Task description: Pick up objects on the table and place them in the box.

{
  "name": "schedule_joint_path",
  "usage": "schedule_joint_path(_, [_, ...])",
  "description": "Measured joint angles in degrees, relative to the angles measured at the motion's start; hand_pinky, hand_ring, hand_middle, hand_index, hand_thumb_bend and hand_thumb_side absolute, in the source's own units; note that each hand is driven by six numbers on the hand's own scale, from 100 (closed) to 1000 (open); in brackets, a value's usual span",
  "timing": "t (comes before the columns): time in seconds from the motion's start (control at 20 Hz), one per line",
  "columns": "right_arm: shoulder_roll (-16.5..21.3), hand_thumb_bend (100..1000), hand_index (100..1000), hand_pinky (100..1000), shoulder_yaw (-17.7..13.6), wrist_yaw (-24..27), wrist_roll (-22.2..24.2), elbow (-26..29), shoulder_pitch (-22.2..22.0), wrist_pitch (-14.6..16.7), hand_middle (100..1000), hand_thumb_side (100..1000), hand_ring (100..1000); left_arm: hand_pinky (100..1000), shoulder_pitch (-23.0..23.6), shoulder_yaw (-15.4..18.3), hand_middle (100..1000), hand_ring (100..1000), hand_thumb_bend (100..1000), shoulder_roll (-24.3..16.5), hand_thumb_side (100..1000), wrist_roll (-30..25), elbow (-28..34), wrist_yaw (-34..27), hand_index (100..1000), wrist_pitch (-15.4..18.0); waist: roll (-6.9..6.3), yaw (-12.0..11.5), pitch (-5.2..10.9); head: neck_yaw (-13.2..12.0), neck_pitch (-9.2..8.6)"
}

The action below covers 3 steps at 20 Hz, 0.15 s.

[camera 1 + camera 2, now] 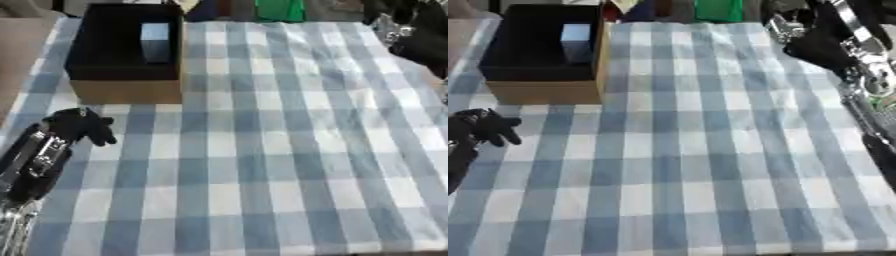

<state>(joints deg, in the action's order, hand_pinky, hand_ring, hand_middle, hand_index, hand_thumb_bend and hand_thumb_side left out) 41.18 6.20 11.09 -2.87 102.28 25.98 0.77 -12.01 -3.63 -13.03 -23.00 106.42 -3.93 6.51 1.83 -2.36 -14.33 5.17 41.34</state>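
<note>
A bluish block (155, 41) already sits in the box (125, 90) at the surface's far left corner. My left hand (80, 125) hangs half-curled, empty; my right hand (820, 47), unreadable. No loose objects visible—probably finished.

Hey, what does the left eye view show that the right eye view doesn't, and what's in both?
Only the left eye view shows the left forearm with its silver parts, behind the left hand. Only the right eye view shows the right arm running down the right edge; the right hand isn't clear. Both share the box at the far left with a grey block inside, on the blue checked cloth.
</note>
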Motion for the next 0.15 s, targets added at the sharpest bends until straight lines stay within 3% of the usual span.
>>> schedule_joint_path(0.15, [0.0, 159, 879, 682, -0.6, 0.17, -0.31, 0.87, -2.07, 0.43, 649, 402, 986, 870, 0.22, 0.04, 509, 547, 206, 0.0, 835, 0.17, -0.16, 0.26, 508, 0.05, 0.07, -0.03, -0.07, -0.3, 0.08])
